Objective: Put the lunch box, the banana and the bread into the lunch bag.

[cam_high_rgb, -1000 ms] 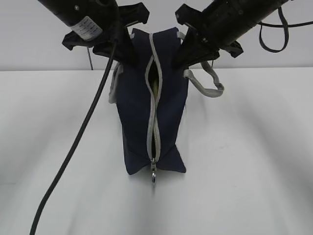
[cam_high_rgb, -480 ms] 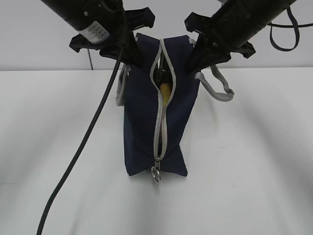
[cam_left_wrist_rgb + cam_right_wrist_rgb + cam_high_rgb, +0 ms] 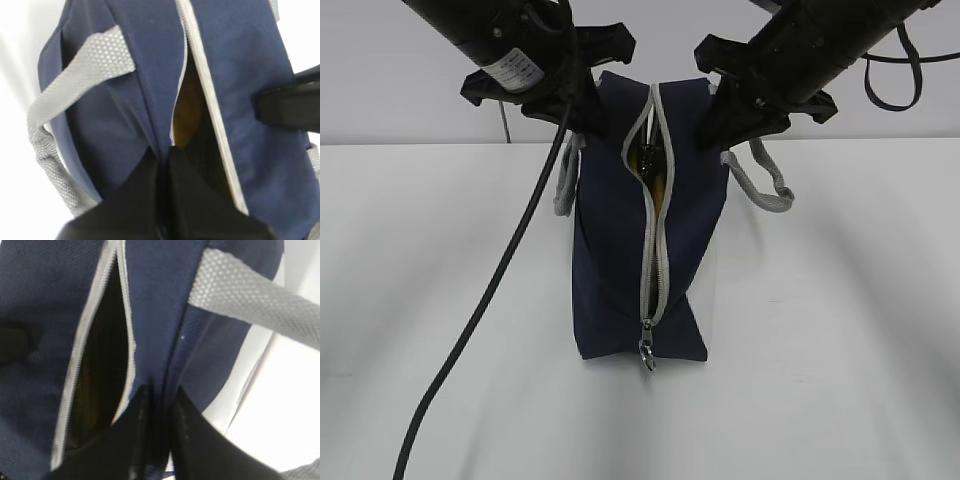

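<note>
Both hands were at the top of the lunch bag, which stood upright on the bench: left hand nipped shut on navy fabric, right hand pinching the other side, jaws barely apart. If either slipped, the bag could topple. Something yellow, probably the banana, showed through the zip gap; lunch box and bread were unseen.

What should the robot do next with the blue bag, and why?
Probably let go of the lunch bag and lift both arms away. The bag stands on the table with its zipper open, and something yellow shows through the gap at the top. The left gripper and right gripper each pinch a fold of the bag's fabric, so releasing looks like the step left.
</note>
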Controlling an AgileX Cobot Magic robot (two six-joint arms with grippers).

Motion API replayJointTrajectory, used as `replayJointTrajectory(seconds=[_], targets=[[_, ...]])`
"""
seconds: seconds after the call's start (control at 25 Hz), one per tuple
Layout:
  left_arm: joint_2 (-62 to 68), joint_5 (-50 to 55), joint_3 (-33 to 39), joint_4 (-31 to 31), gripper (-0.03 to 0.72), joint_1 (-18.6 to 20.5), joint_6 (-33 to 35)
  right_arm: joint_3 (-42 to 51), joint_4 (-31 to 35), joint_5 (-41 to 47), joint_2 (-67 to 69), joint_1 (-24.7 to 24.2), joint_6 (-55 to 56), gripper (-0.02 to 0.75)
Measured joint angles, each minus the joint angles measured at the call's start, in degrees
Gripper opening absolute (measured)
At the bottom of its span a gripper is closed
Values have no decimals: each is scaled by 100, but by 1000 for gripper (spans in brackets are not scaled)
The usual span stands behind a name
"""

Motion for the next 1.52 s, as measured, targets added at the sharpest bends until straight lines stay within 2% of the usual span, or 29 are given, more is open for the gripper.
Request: replayJointTrajectory(seconds=[0.08,0.2,0.28,0.4,0.64,0.96,1.16,1.52], targets=[[0,-11,-26,34,110,0,0,-12,11,0,0,0,0,250],[0,-25,-39,66,347,0,0,-12,70,0,0,0,0,474],[0,21,-39,78,459,0,0,-12,152,56,0,0,0,528],[0,202,-39,89,526,0,0,-12,215,285,0,0,0,538],[-85,535,-39,273,541,0,0,-12,203,456,-136,0,300,537],[-759,644,-39,830,510,0,0,117,-367,320,-999,0,649,536],[-1160,656,227,874,508,0,0,907,-499,-75,-1669,0,663,536],[-2370,168,1735,890,501,0,0,3047,-487,-1604,-3243,0,200,536]])
